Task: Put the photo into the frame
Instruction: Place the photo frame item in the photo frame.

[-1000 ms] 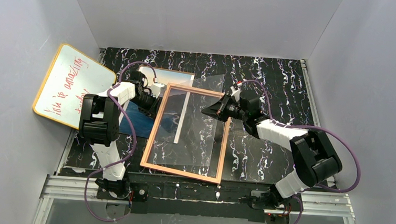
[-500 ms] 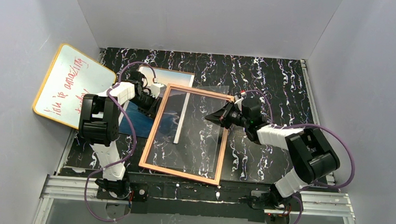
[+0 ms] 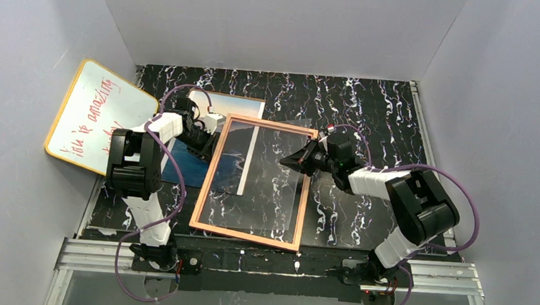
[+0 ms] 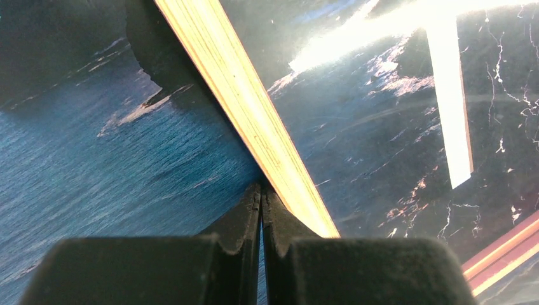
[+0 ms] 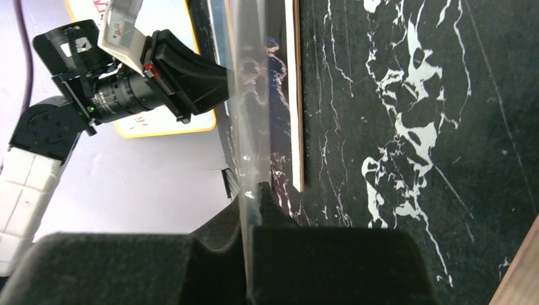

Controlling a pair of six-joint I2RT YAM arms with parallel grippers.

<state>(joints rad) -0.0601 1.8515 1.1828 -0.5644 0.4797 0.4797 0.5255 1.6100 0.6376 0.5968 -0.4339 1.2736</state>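
Observation:
The pink frame lies flat mid-table. The photo, blue sea with a white margin, lies left of it, with its right part under the frame's left rail. My left gripper is shut and empty. In the left wrist view its tips press against the frame's left rail, over the photo. My right gripper is shut on the right edge of a clear sheet lying inside the frame. The right wrist view shows the jaws clamped on the sheet.
A yellow-rimmed whiteboard with red writing leans on the left wall. A thin brown edge runs along the photo's far side. Grey walls close in the black marbled table on three sides.
My right gripper has lowered and drawn slightly right with the clear sheet, which went from tilted up to nearly flat inside the frame. The left gripper has stayed at the frame's left rail.

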